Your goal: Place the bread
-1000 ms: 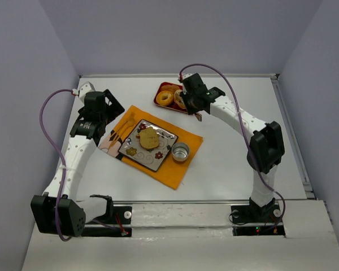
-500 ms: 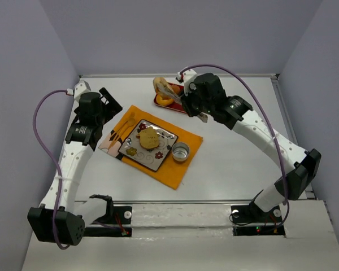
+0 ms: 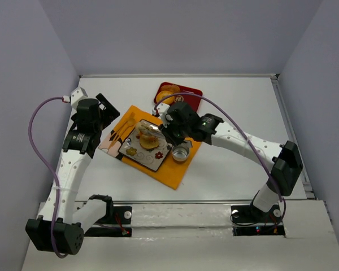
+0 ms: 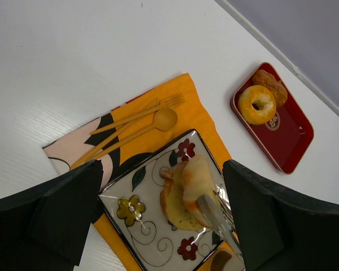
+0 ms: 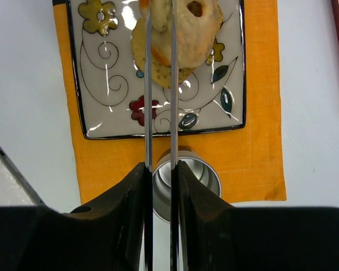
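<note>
the right arm is stretched leftward across the worktop, with the right fingers [image 5: 134,203] pinched on a bread ring [image 5: 195,25] over the plate [image 5: 101,113], above another bread piece [image 5: 158,70]. the left arm is raised beside the orange mat [image 3: 175,169], with the left fingers [image 4: 62,214] spread wide.

Our right arm [image 3: 240,138] stretches forward and to the left, and the right gripper [image 5: 160,34] points down with its thin fingers [image 5: 148,84] pressed on the bread [image 5: 195,22]. Our left arm [image 3: 73,161] stands tall, and the left gripper [image 4: 164,197] is spread wide.
</note>
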`<move>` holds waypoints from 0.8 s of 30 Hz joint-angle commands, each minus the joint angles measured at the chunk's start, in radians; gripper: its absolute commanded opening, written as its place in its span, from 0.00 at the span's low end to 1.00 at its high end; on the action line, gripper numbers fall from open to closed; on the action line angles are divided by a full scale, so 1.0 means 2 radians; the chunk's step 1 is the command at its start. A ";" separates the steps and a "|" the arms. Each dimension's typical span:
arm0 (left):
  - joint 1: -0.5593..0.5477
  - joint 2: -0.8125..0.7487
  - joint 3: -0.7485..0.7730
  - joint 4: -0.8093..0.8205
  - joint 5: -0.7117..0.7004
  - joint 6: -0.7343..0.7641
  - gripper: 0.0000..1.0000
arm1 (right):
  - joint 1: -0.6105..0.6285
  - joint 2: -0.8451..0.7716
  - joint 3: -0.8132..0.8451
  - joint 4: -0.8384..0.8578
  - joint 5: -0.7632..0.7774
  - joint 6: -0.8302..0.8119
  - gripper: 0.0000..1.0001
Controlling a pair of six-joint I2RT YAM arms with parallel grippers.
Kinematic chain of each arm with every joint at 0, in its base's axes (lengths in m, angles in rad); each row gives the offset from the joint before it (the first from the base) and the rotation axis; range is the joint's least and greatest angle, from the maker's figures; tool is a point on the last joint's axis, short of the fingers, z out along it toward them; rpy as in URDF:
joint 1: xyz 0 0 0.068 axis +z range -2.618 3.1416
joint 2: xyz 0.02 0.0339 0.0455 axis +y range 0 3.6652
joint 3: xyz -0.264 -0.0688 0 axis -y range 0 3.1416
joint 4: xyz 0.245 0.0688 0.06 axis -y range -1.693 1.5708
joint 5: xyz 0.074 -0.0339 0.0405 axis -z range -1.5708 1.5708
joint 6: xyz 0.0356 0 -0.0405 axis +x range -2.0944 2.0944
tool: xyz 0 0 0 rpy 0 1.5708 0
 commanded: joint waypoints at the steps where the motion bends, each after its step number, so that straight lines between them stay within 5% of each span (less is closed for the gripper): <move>1: 0.001 -0.014 -0.003 -0.002 -0.007 0.000 0.99 | 0.013 0.009 0.003 0.028 0.041 0.017 0.25; 15: 0.001 -0.018 0.006 -0.011 -0.020 0.006 0.99 | 0.029 -0.001 -0.001 0.031 0.009 0.011 0.61; 24: 0.001 -0.020 0.002 -0.011 -0.030 0.008 0.99 | 0.029 -0.024 0.019 0.053 -0.019 0.025 0.56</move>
